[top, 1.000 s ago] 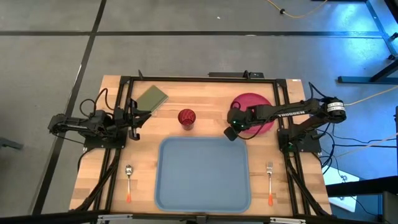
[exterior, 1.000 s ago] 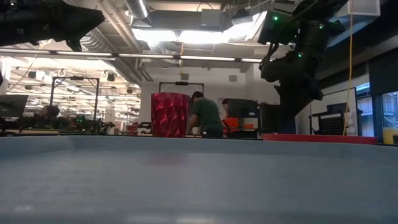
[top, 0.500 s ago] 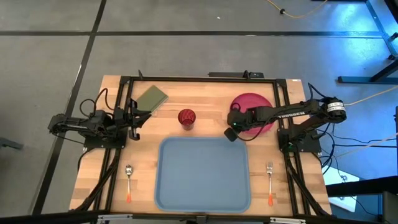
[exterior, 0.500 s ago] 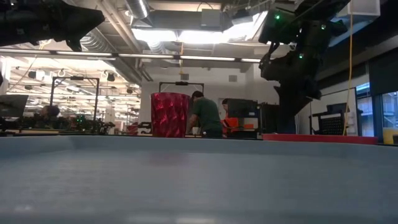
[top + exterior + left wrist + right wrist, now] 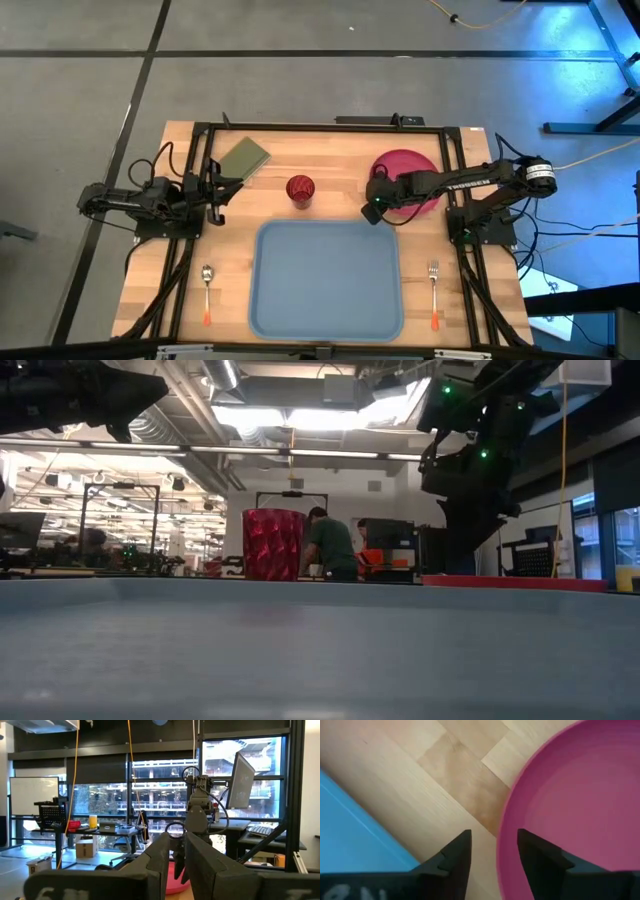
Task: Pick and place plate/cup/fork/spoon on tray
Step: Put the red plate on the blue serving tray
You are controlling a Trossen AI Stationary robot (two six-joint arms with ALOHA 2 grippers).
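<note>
The pink-red plate (image 5: 408, 172) lies flat on the wood at the far right. My right gripper (image 5: 493, 839) hovers open at the plate's near-left rim (image 5: 501, 832), one finger over the plate and one over bare wood, touching nothing I can see. The dark red cup (image 5: 300, 188) stands upright at the far middle. The light blue tray (image 5: 325, 280) lies at the near middle, with the spoon (image 5: 207, 290) flat on the wood to its left and the fork (image 5: 434, 290) to its right. My left gripper (image 5: 215, 197) waits at the far left, its fingers almost together.
An olive-green flat rectangle (image 5: 245, 157) lies at the far left beside my left gripper. Black frame rails (image 5: 190, 250) run along the table's left, right and far sides. A person (image 5: 330, 545) stands in the room beyond the table.
My right gripper has opened while staying at the plate's near-left rim. The plate, cup, fork and spoon lie where they were.
</note>
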